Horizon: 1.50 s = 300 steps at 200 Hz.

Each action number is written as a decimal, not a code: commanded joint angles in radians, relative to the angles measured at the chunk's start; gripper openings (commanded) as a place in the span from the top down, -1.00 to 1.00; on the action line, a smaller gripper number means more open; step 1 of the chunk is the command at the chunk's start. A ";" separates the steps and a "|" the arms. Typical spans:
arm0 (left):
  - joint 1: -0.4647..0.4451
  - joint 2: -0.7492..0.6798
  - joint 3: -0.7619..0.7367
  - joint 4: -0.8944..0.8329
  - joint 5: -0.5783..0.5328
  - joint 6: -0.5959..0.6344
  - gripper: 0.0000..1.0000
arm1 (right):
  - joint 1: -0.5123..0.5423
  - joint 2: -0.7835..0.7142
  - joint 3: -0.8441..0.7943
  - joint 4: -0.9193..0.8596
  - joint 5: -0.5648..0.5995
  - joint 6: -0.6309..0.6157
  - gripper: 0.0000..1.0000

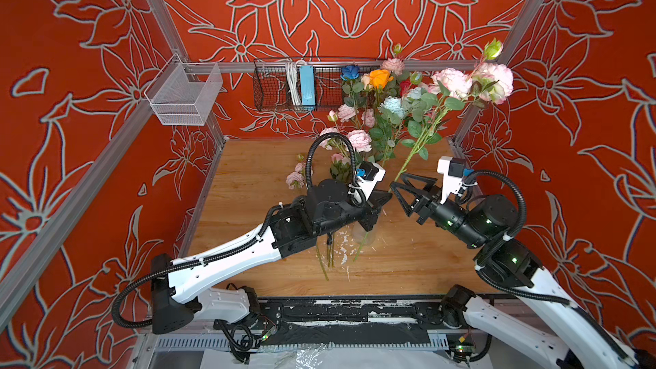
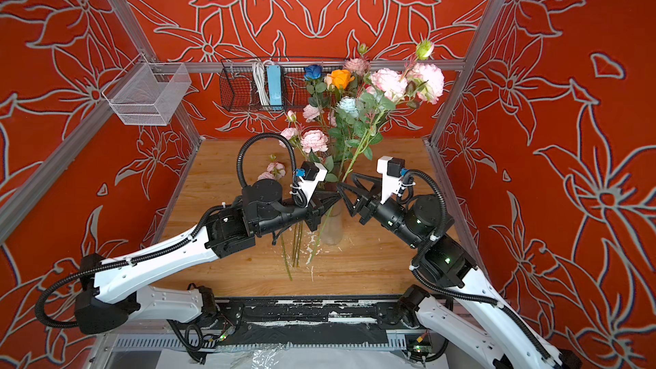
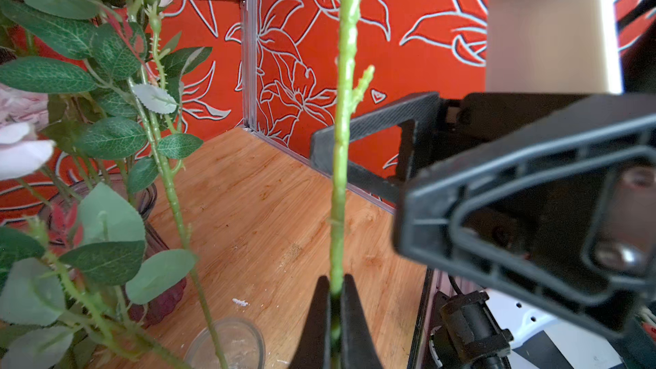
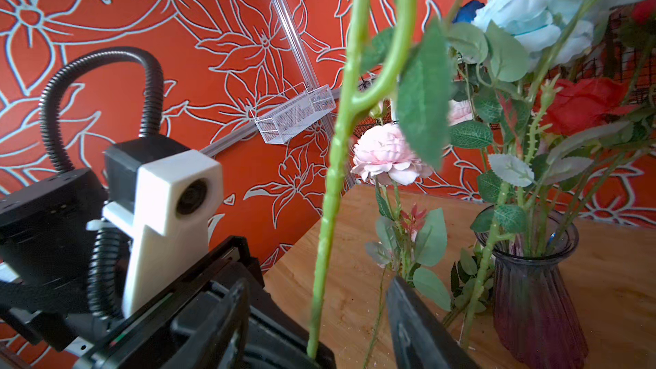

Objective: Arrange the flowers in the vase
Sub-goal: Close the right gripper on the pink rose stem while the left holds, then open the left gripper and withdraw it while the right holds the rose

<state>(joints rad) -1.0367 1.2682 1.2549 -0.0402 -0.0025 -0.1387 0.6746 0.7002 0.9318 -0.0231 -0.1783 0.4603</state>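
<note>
My left gripper (image 3: 335, 287) (image 1: 387, 197) is shut on the green stem (image 3: 341, 157) of a tall flower. Its pale pink blooms (image 1: 454, 81) stand high at the back right. My right gripper (image 4: 316, 314) (image 1: 397, 186) is open, its fingers on either side of that same stem (image 4: 332, 200) without touching it. The purple ribbed vase (image 4: 532, 299) holds several flowers: light blue (image 1: 393, 105), orange (image 1: 380, 78), blue (image 1: 349, 72), red (image 4: 582, 104) and pink. More pink flowers (image 1: 295, 179) lie on the wooden table (image 1: 255, 214), stems (image 1: 324, 266) toward the front.
A clear glass jar (image 1: 365, 237) stands under the left gripper, beside the vase. A white mesh basket (image 1: 184, 95) hangs on the left rail. A black wire basket (image 1: 269, 90) with a blue power strip hangs on the back rail. White flecks litter the table's front.
</note>
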 commanded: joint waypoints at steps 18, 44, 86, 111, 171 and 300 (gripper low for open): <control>-0.015 -0.015 0.005 0.054 0.016 0.002 1.00 | -0.007 0.015 -0.005 0.087 0.046 0.077 -0.08; -0.016 -0.021 -0.002 0.062 0.017 0.006 1.00 | -0.007 0.042 -0.001 0.106 0.021 0.102 0.21; -0.016 -0.019 -0.008 0.062 0.003 0.010 1.00 | -0.009 0.050 0.010 0.111 -0.028 0.117 0.69; -0.016 -0.018 -0.015 0.065 -0.005 0.014 1.00 | -0.008 0.044 0.006 0.111 -0.031 0.118 0.91; -0.016 -0.024 -0.029 0.073 -0.020 0.005 0.91 | -0.009 0.047 0.005 0.088 -0.018 0.088 1.00; -0.016 -0.450 -0.328 0.011 -0.387 -0.054 -0.28 | -0.009 0.068 0.087 -0.023 0.061 -0.036 1.00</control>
<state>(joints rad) -1.0485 0.8978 1.0000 -0.0196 -0.2108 -0.1543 0.6727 0.7612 0.9672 -0.0338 -0.1539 0.4667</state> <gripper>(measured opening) 0.635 0.076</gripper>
